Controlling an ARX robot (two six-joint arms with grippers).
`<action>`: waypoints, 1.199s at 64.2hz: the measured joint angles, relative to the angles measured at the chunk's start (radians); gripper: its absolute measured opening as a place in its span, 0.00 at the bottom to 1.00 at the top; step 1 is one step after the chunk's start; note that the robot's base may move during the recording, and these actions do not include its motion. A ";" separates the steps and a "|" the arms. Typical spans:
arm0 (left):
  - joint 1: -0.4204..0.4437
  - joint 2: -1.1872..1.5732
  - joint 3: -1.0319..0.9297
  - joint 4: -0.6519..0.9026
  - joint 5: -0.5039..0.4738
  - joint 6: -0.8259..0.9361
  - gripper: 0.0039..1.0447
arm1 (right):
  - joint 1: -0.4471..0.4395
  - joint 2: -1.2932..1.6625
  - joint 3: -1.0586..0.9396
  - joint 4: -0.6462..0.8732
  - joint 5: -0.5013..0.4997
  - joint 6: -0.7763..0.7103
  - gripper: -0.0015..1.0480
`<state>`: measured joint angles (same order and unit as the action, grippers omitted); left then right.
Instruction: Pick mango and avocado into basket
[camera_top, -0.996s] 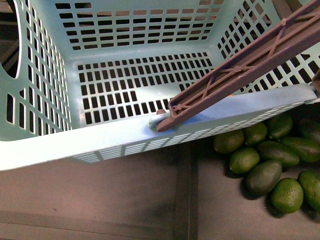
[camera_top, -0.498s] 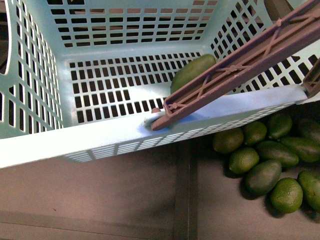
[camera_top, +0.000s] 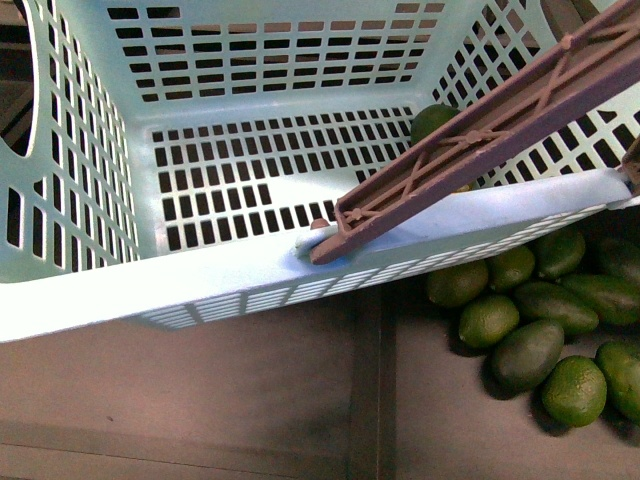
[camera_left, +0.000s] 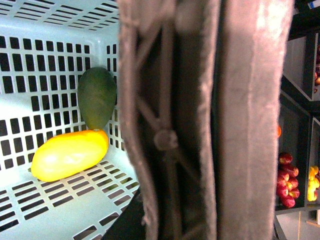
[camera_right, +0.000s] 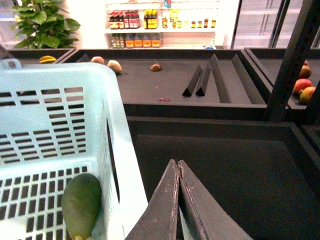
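- Avocado and mango both inside the basket, lying on its slotted floor, touching end to end near a wall.
- In the front view, only part of the avocado visible, behind the brown handle that crosses the basket's rim.
- Right gripper clenched, fingers pressed together, empty, hanging just outside the basket over a dark bin.
- Left gripper: out of sight; handle fills its wrist view.
- Loose green fruits heaped beside the basket.

Bright overhead light, glare on basket rim, handle blurred close-up, dim shelves
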<state>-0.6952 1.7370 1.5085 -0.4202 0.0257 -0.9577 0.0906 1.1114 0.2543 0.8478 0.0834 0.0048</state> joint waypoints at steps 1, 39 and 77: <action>0.000 0.000 0.000 0.000 -0.001 0.000 0.13 | -0.003 -0.012 -0.010 -0.001 -0.002 0.000 0.02; 0.000 0.000 0.000 0.000 0.000 0.000 0.13 | -0.087 -0.363 -0.212 -0.138 -0.081 -0.002 0.02; 0.000 0.000 0.000 0.000 0.000 0.000 0.13 | -0.089 -0.736 -0.237 -0.474 -0.082 -0.002 0.02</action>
<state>-0.6949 1.7370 1.5085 -0.4202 0.0257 -0.9577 0.0017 0.3752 0.0174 0.3737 0.0017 0.0032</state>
